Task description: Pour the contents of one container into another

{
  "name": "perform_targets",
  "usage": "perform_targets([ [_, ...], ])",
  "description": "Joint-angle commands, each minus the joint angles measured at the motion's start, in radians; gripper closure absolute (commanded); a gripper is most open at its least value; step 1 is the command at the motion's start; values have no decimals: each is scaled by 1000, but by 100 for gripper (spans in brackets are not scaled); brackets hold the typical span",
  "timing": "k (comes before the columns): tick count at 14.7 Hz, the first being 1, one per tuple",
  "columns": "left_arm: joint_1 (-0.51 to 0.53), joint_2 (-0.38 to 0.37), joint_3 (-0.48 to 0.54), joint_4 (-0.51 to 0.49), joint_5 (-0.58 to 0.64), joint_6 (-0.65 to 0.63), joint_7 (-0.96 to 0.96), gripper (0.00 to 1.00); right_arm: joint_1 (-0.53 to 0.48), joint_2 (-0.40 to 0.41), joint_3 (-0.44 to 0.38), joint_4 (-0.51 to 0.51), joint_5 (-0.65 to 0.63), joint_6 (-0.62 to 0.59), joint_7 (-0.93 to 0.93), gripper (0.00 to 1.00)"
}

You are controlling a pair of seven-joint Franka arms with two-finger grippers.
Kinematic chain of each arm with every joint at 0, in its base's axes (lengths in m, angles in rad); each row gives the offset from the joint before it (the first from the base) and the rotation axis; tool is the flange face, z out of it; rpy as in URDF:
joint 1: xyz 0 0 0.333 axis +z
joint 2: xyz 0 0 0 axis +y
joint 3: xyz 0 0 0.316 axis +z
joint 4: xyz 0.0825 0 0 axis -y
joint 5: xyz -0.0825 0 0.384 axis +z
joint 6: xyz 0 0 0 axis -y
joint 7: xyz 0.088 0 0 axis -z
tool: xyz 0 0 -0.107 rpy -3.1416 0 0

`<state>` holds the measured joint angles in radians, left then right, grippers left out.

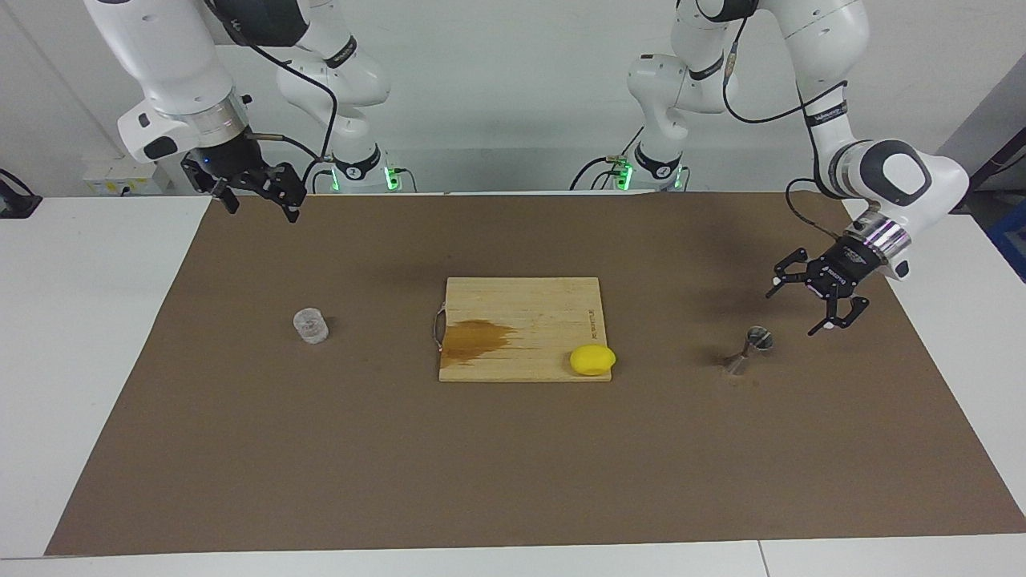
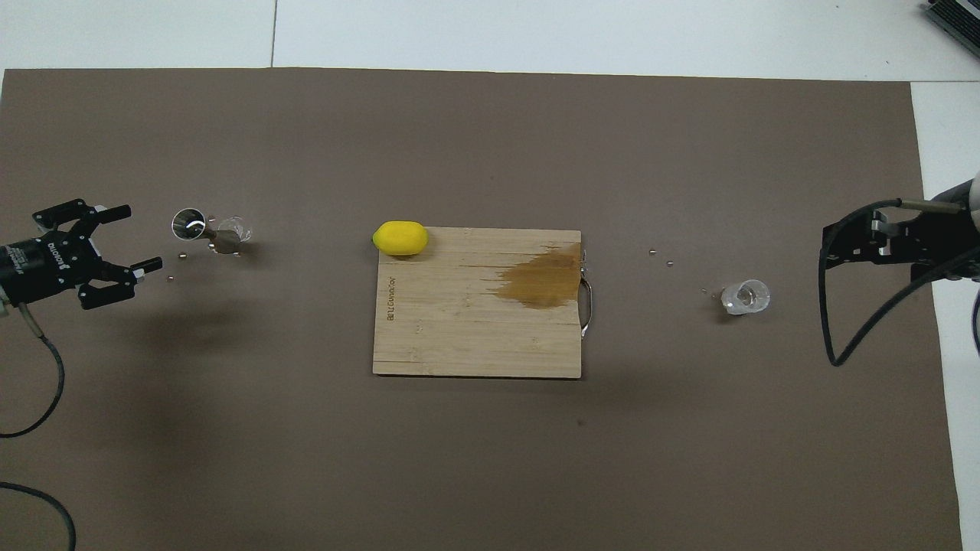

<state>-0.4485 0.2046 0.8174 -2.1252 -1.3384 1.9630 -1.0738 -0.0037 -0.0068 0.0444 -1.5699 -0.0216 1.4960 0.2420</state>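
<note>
**Left claw closes in on the jigger; cup waits at the board's other end**

A steel jigger (image 1: 749, 351) stands upright, its long axis vertical, on the brown mat (image 1: 513, 465) toward the left arm's end of the table, well apart from the wooden cutting board (image 1: 521, 320). The left gripper (image 1: 811, 306) hangs low just beside the jigger, on the side away from the board, fingers spread wide and empty, pointing toward the jigger's narrow waist. That makes the left arm plainly the nearer one, and a short sideways approach looks to be all that a grasp calls for. The clear cup (image 1: 310, 326) sits on the mat off the board's handle end, toward the right arm's end. The right gripper (image 1: 256, 196) waits high over the right arm's end of the mat, spread and empty. A lemon (image 1: 592, 360) lies on the board's corner, away from a brown stain (image 1: 477, 337).
</note>
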Motion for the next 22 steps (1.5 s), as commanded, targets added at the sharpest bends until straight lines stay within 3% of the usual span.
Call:
perform_targets([
  [1,-68,-31,6,-74,-123,89,-2,0,-15,-15,2,-21,20,18,-20,0],
  [7,-101,-19,-1,-113,-225,137,84,1,-13,-15,2,-22,20,18,-18,0],
  [22,-127,9,-7,-116,-346,189,140,29,-15,-15,2,-27,20,62,0,0],
])
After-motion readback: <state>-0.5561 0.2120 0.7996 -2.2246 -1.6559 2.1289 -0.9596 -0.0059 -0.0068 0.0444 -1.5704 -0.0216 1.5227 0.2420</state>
